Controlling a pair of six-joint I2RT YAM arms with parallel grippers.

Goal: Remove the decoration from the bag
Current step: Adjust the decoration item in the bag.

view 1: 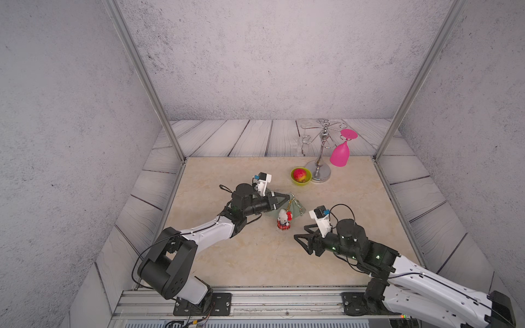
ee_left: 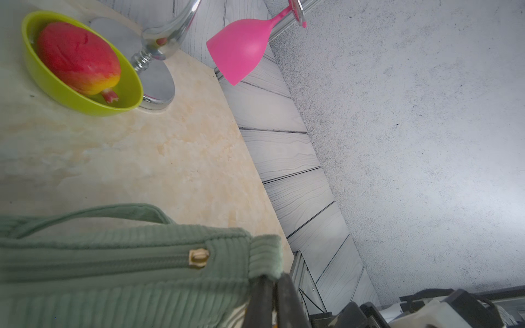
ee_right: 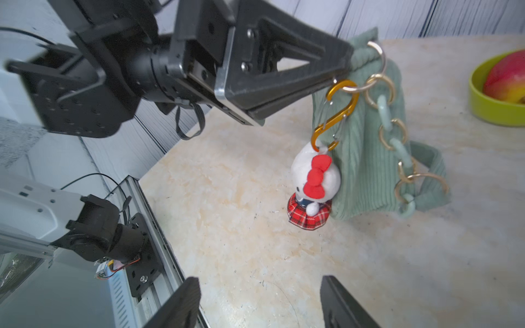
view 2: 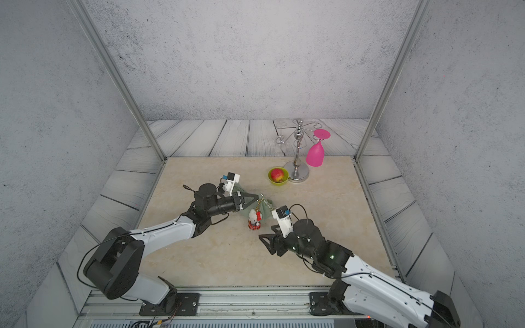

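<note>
The sage-green ribbed bag hangs over mid-table by one end. My left gripper is shut on the fabric tab at that end. From the ring there, the decoration, a white plush doll with a red bow and plaid skirt, hangs by a gold clasp; its skirt is above the tabletop. My right gripper is open and empty, well above the table and short of the doll.
A lime-green bowl holding a red-and-yellow fruit sits behind the bag. Beside it stands a chrome rack with a pink glass hanging upside down. Metal frame posts stand at the table's back corners.
</note>
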